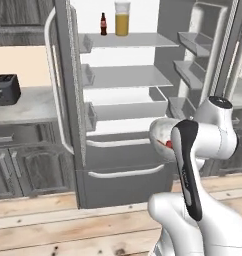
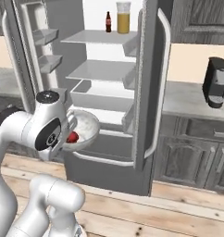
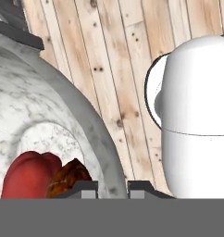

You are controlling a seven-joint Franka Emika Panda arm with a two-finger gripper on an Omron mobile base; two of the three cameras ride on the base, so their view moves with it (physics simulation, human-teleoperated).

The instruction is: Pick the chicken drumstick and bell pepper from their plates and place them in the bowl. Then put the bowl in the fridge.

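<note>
Counting first: you have one bowl [image 2: 86,127], one bell pepper [image 3: 28,175] and one chicken drumstick [image 3: 67,178], and both foods lie inside the bowl, touching each other, pepper to the left of the drumstick in the hand view. One fridge [image 1: 118,105] stands open in front of the arm, with grey shelves inside, bins on its open doors, and on the top shelf one dark bottle [image 1: 103,24] beside one glass of orange liquid [image 1: 122,19]. You also have one black toaster [image 1: 6,89] on the counter to the left and one black coffee machine [image 2: 216,82] on the counter to the right. Your gripper [image 3: 111,187] is closed down tight on the bowl's rim, its two fingertips close together with the rim wall between them, and the bowl hangs in the air in front of the fridge's lower drawers, over the wooden floor. From the base views the arm covers most of the bowl and the gripper itself; you see the pepper as just a red spot, and the drumstick cannot be made out there.
</note>
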